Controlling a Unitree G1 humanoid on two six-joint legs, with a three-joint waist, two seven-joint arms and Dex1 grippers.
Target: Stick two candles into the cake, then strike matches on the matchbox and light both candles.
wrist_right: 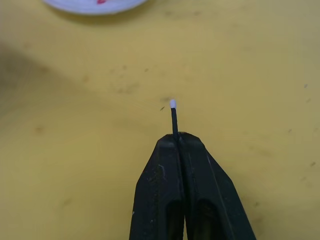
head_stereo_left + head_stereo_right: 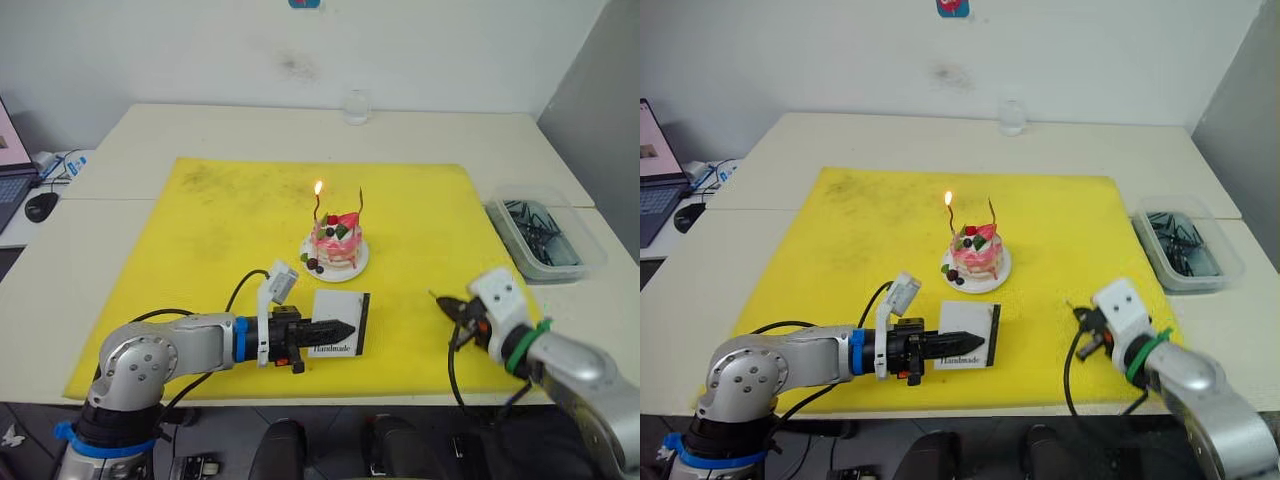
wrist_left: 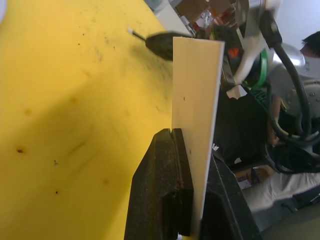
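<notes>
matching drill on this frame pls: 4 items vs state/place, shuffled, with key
Items:
1. left candle
2. right candle
3. matchbox
4. match

States/places:
A. pinched in the right gripper, white tip sticking out, unlit
B. standing in the cake, no flame
C. clamped in the left gripper, over the yellow mat
D. standing in the cake, flame at its tip

Pairs: 1-D, 2-B, 3-C, 4-A
</notes>
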